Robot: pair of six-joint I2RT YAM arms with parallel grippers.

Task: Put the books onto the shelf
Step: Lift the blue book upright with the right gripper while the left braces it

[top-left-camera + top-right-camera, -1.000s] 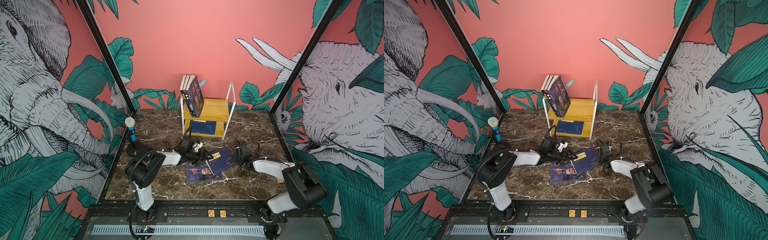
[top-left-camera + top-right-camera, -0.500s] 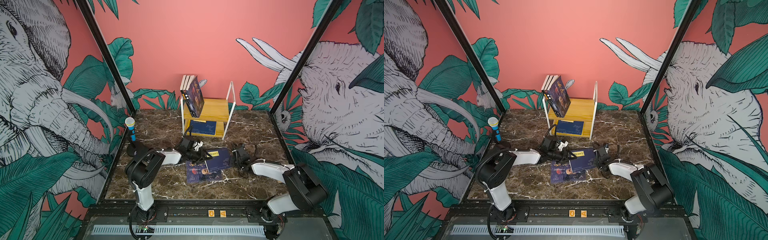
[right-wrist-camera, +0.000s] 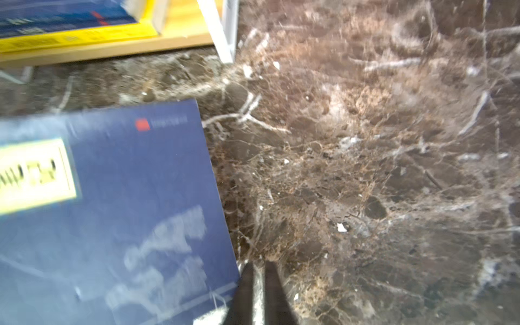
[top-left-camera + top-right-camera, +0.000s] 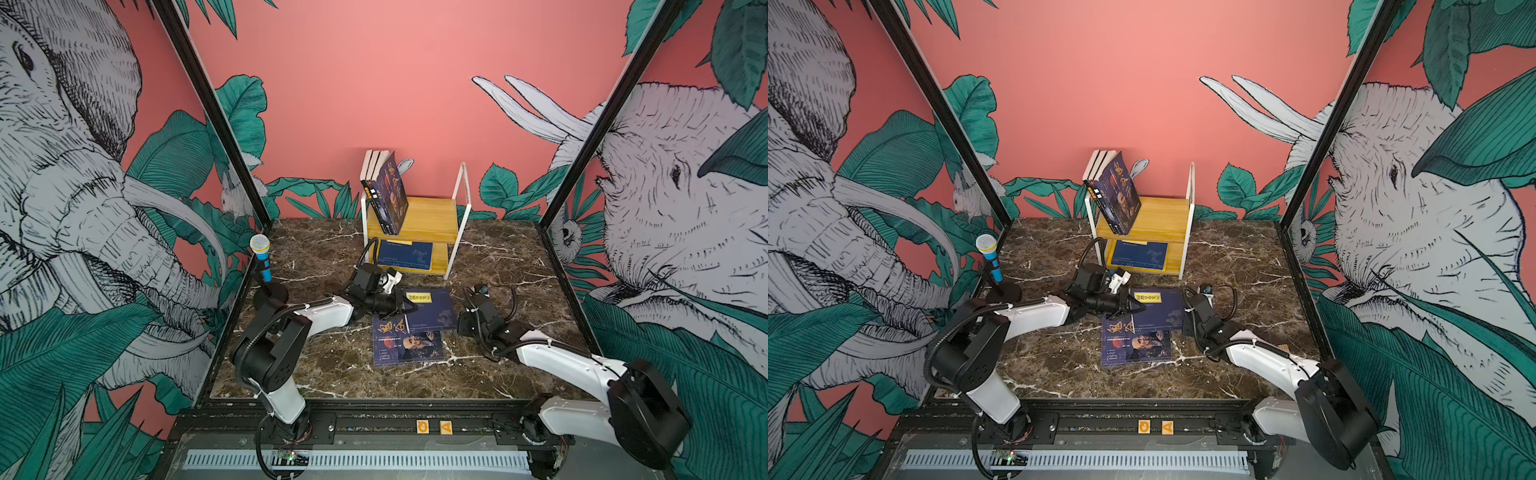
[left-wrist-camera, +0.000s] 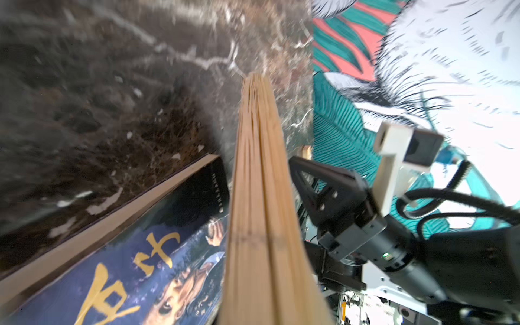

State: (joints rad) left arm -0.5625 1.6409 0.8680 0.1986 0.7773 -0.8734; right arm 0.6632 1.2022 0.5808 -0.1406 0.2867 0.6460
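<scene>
As only wrist views show, left tool [image 4: 404,302] grips navy book [image 5: 259,197] (right tool [image 3: 260,284] ajar).

An edge-on book [image 5: 259,197] filled the middle of the view, its tan page edges running straight away from the lens. It partly hid a navy portrait book [image 5: 146,275] with yellow characters, which lay flat on the dark marble tabletop [image 5: 98,98]. On the other side was the black-fingered right gripper [image 5: 302,168], a white camera mount [image 5: 391,163] above its wrist, with the elephant mural [image 5: 422,70] behind.
</scene>
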